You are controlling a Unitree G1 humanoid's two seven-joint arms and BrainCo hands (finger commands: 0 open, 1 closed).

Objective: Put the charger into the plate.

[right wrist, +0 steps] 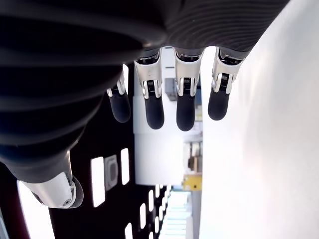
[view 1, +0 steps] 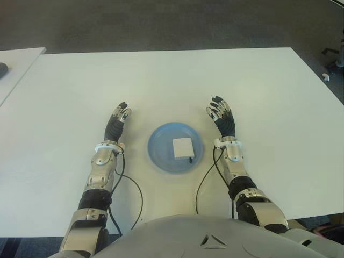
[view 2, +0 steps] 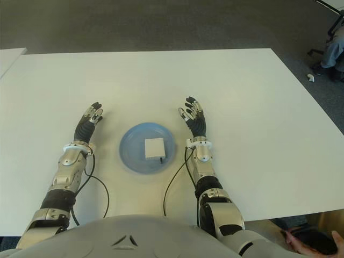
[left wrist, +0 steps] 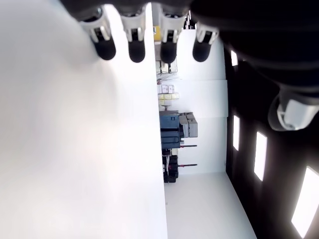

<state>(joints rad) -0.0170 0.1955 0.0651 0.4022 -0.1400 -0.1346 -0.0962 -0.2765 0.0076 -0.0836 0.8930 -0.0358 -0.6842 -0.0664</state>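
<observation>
A white square charger (view 1: 182,148) lies flat inside the round blue plate (view 1: 161,153) near the table's front, with a short dark plug end at its near edge. My left hand (view 1: 119,118) shows to the left of the plate, fingers stretched out and holding nothing. My right hand (view 1: 221,114) shows to the right of the plate, fingers likewise extended and empty. In the wrist views, the left fingers (left wrist: 134,47) and the right fingers (right wrist: 185,107) are straight with nothing between them.
The white table (view 1: 172,80) stretches wide around the plate. Two black cables (view 1: 137,193) run from my wrists toward my body. A second white table (view 1: 16,64) stands at the far left, and dark carpet lies beyond the far edge.
</observation>
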